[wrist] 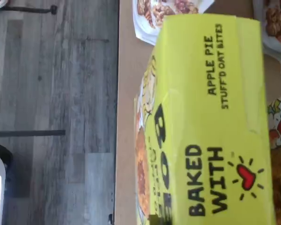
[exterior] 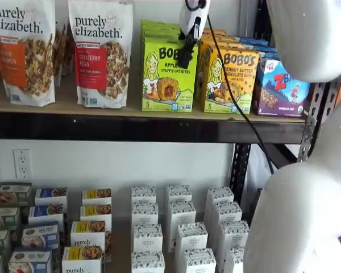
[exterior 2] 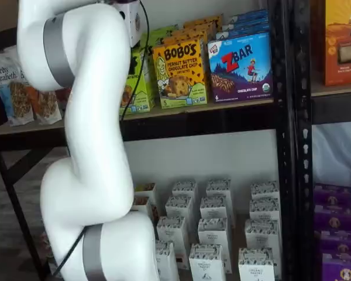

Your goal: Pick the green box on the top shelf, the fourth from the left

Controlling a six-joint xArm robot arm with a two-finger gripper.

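On the top shelf: the green box (exterior: 168,75) stands upright at the front edge of the top shelf (exterior: 131,109), first of a row of the same cartons running back.
Neighbours: a purely elizabeth granola bag (exterior: 101,52) stands on one side of it, the yellow-orange Bobo's box (exterior: 229,81) just beside it on the other, and a blue Zbar box (exterior: 281,89) beyond that.
Gripper: in a shelf view the gripper (exterior: 186,56) hangs from above, white body over black fingers, right in front of the green box's upper right corner, with a black cable (exterior: 227,85) trailing down past the yellow-orange box.
Claw state: the fingers show as one dark shape, side-on; I cannot tell whether they are apart or together, nor whether they touch the carton.
Wrist view only: the green box (wrist: 210,126) fills the right-centre of the picture, turned on its side, with "APPLE PIE STUFF'D OAT BITES" and "BAKED WITH" legible on its top panel, the tan shelf edge (wrist: 125,117) beside it, and grey plank floor (wrist: 51,93) far below.
Other shelf view: the white arm (exterior 2: 88,146) covers most of the green box (exterior 2: 141,88); only a lime sliver shows, and the fingers are hidden.
Lower shelf: rows of small white cartons (exterior: 182,227), seen in both shelf views.
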